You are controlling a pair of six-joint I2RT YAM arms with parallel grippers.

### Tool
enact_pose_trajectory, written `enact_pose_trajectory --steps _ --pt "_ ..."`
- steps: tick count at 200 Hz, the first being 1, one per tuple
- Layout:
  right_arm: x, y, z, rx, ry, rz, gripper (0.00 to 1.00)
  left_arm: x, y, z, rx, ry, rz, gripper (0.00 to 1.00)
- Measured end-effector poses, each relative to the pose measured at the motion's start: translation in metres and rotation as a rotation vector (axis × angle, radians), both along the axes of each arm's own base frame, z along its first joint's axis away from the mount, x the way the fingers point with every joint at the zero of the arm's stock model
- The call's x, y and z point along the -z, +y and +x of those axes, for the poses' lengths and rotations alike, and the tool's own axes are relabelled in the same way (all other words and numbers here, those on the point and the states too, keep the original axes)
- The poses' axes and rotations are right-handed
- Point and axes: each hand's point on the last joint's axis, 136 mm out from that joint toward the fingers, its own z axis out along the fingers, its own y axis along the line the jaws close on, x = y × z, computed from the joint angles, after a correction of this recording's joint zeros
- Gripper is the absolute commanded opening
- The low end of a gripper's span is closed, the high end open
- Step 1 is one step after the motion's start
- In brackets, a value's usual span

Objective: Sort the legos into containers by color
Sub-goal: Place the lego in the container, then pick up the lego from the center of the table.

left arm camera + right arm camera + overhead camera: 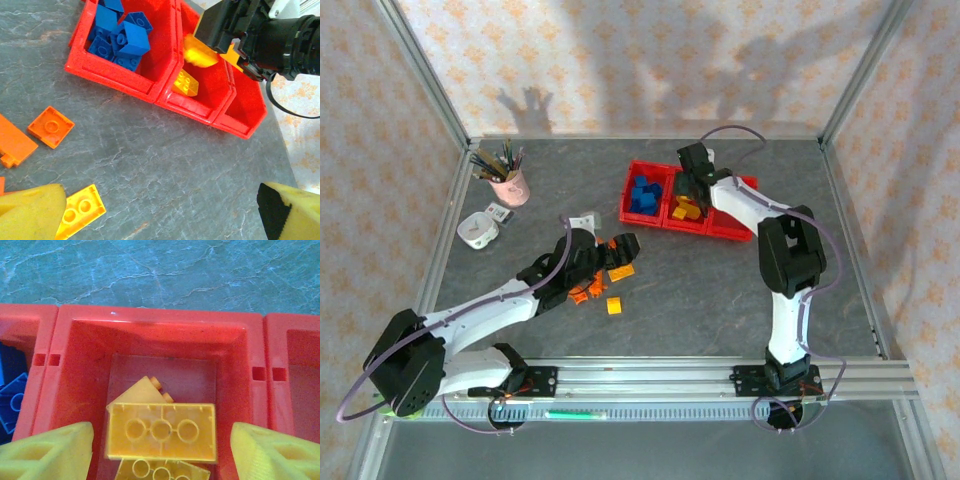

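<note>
Right wrist view, right claw (161, 442): hangs spread wide inside the middle bin of the red containers (150, 320), both yellow fingers (50, 452) clear of the yellow brick (162, 432) between them, pinching nothing. Brick lying underside up on other yellow legos at the bin floor. To one side, blue legos (12, 395) in the neighbouring bin.

Left wrist view, left claw (160, 212): likewise spread, holding nothing, well up over the bench (165, 165). Just beside one finger, a yellow plate (82, 210); further out, two orange plates (50, 126) flat on the bench. Beyond, the three joined bins, with blue legos heaped in the left one and yellow in the middle one under the right claw.

Top external: orange pieces (585, 292) and two yellow legos (614, 306) loose near the left claw, well apart from the bins.
</note>
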Motion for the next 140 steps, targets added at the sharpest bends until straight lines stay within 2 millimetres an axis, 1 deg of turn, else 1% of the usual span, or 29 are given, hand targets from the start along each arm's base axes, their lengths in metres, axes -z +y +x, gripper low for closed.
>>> enact_pose_trajectory --steps 14,39,54,73,90,103,118,131,140 --pt "-0.001 -0.001 0.000 0.002 0.002 -0.005 0.76 -0.002 -0.001 0.001 0.003 -0.005 -0.007 0.99" --pt "-0.003 0.000 0.000 -0.001 0.001 -0.004 0.77 -0.007 -0.004 0.003 0.004 -0.019 -0.017 0.99" --pt "-0.005 0.000 -0.005 -0.010 0.001 0.005 0.78 -0.008 -0.004 0.004 0.004 -0.022 -0.019 0.99" --pt "-0.013 0.003 -0.021 -0.028 0.002 0.023 0.79 -0.009 -0.004 0.003 0.004 -0.023 -0.020 0.99" --pt "-0.023 0.011 -0.039 -0.059 -0.006 0.039 0.80 -0.016 -0.002 0.002 0.003 -0.038 -0.032 0.99" --pt "-0.031 0.023 -0.053 -0.092 -0.016 0.059 0.82 -0.026 0.000 0.000 0.001 -0.060 -0.048 0.99" --pt "-0.035 0.039 -0.072 -0.138 -0.021 0.074 0.83 -0.035 0.006 -0.005 -0.007 -0.087 -0.066 0.99" --pt "-0.034 0.052 -0.088 -0.175 -0.013 0.086 0.84 -0.040 0.012 -0.010 -0.020 -0.106 -0.073 0.99" --pt "-0.030 0.061 -0.099 -0.204 -0.001 0.091 0.84 -0.040 0.017 -0.013 -0.029 -0.110 -0.073 0.99"
